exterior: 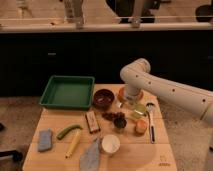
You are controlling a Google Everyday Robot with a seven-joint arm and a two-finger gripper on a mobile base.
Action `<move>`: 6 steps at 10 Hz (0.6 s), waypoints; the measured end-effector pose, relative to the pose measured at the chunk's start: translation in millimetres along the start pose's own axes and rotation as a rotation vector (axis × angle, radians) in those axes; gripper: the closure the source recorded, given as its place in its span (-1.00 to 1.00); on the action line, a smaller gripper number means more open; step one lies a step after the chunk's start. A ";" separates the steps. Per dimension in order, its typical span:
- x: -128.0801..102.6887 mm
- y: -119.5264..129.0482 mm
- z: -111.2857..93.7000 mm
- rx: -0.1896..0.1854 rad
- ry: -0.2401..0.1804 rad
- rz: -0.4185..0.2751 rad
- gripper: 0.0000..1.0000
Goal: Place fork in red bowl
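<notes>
The red bowl (123, 93) sits at the back of the wooden table, right of a maroon bowl (103, 98). My arm's wrist hides much of it. My gripper (132, 106) hangs just in front of the red bowl, well above the table, next to a yellow-green object (138, 111). A slender silvery utensil (151, 126) lies lengthwise on the table to the gripper's right, with a pale end at its far tip. I cannot tell whether this is the fork. Nothing shows inside the visible part of the red bowl.
A green tray (67, 92) stands at the back left. An orange fruit (141, 126), a dark cup (119, 122), a white cup (110, 144), a brown bar (91, 121), a green vegetable (68, 131), a yellow item (74, 143), a blue sponge (45, 140) and a grey cloth (90, 152) crowd the table.
</notes>
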 end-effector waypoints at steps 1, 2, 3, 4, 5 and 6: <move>-3.8 -5.5 1.2 0.000 0.003 0.001 1.00; -7.8 -15.3 3.4 0.002 0.011 0.004 1.00; -12.5 -21.3 6.1 -0.002 0.017 0.005 1.00; -16.7 -26.4 8.7 -0.005 0.022 0.006 1.00; -19.2 -30.4 11.2 -0.009 0.026 0.008 1.00; -19.6 -37.5 14.5 -0.013 0.032 0.017 1.00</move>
